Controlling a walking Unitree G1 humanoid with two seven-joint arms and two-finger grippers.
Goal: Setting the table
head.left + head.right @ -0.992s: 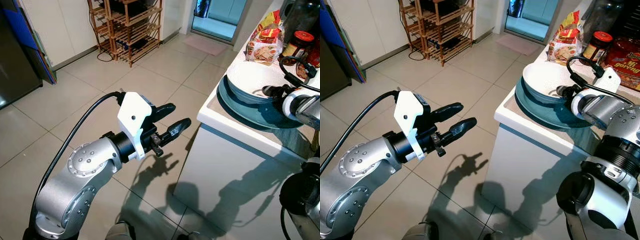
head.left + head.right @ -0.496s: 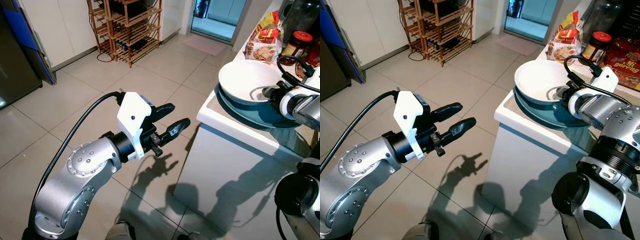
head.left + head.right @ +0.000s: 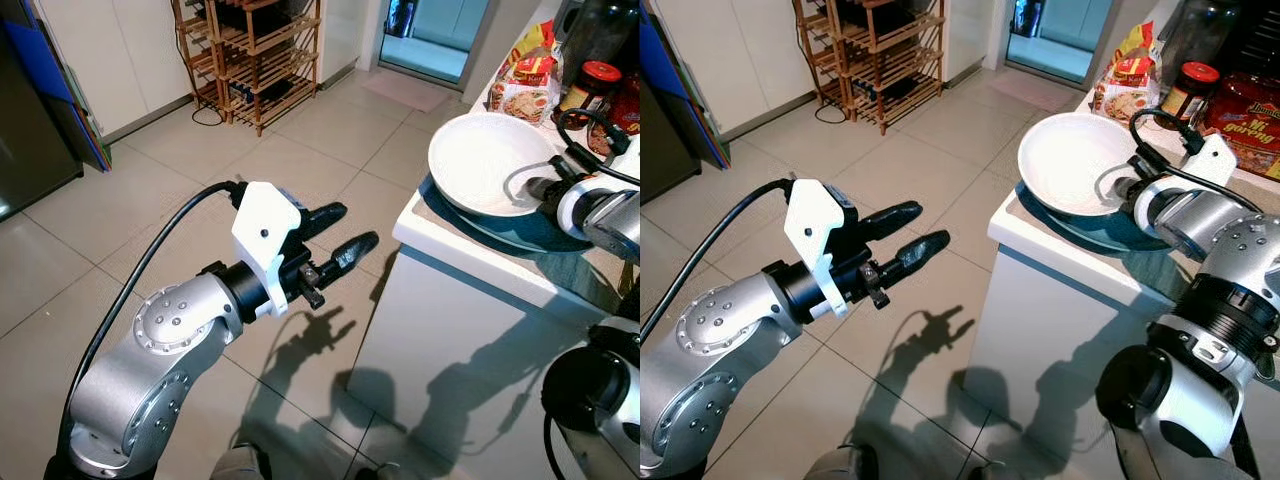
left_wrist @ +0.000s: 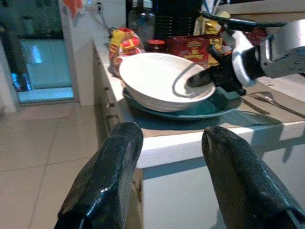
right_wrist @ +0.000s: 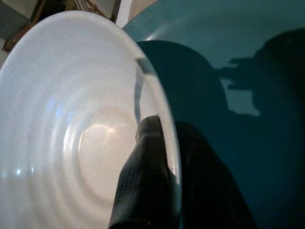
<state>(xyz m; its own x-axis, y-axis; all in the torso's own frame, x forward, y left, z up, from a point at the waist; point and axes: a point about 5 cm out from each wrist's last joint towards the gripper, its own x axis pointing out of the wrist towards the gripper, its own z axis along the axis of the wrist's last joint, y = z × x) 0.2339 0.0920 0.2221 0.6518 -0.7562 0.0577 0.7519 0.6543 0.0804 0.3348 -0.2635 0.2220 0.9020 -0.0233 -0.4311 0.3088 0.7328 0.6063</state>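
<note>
So the right gripper point(image 5: 164, 157) has the white bowl point(image 3: 1072, 162) pinched by its rim, one black finger inside, the other under the outside wall, clamped tight. The bowl is tipped up on that side but its far side still rests on the teal plate point(image 3: 1110, 232) it was nested on, at the counter's point(image 3: 1060, 255) corner. Behind it are snack packets point(image 3: 1122, 82), a red-lidded jar point(image 3: 1188, 92) and cutlery point(image 4: 267, 98) lying beside the plate.

The left gripper point(image 3: 335, 232) is out over the tiled floor point(image 3: 120, 200), fingers spread apart, holding nothing, pointing toward the counter.

My read: it's the pick-up step, grabbing the bowl to carry it to the table. Next it needs to clear the plate's rim and swing away without the bowl slipping, since a one-edge pinch on a smooth bowl seems sketchy.
</note>
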